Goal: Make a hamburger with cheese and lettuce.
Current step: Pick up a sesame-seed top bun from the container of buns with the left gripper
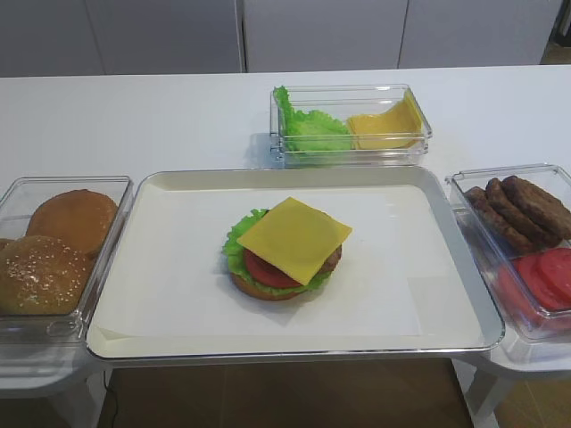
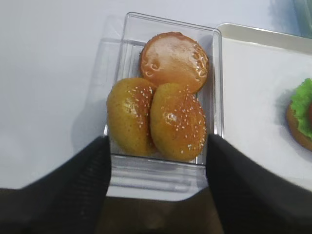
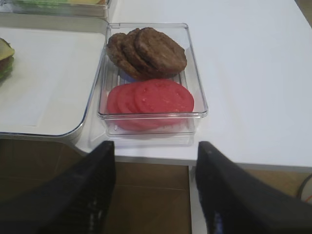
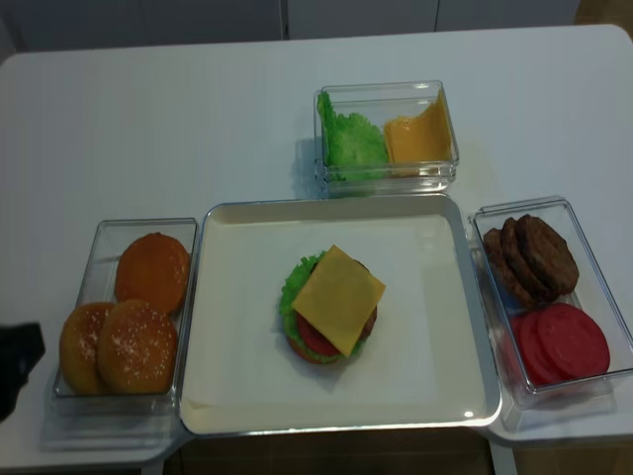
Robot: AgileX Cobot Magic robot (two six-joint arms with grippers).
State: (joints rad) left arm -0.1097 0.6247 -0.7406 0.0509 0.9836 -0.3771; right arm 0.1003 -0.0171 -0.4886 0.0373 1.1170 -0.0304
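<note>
Your left gripper [image 2: 156,161] gapes empty over the buns [image 2: 158,109]; right gripper [image 3: 156,165] likewise by the patties and tomatoes; cheese [image 1: 293,237] tops the hamburger [image 1: 284,250] at twelve o'clock.

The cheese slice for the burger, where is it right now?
In the high view the cheese lies on top of the hamburger stack, mid-tray, covering the patty, with lettuce fringing its left side.

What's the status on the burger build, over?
Left hand open over the buns. Right hand open, empty. Burger stacked to cheese, no top yet. Nothing in the way.
</note>
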